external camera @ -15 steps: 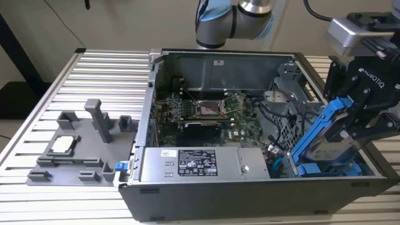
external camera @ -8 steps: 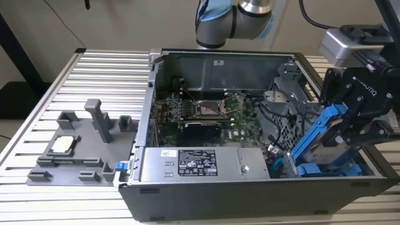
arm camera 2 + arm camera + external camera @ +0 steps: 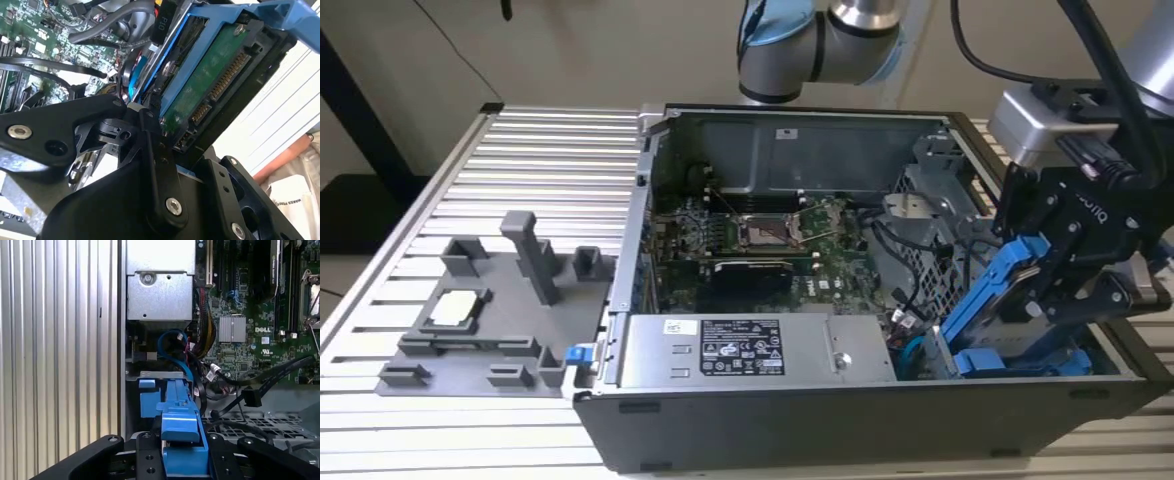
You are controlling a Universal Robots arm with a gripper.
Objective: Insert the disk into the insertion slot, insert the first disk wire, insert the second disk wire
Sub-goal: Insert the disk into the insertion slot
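The hand (image 3: 1051, 300) grips the disk (image 3: 210, 85) — green underside in second wrist view.

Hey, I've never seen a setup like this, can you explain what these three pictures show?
It's a robot arm working on an open computer case on a ribbed metal table. The exterior view comes from a camera off the arm; both wrist views come from cameras riding on it, looking past the claw. The claw is clamped on a disk in a blue frame, tilted at the case's corner on the exterior view's right. A grey tray of holders lies beside the case.
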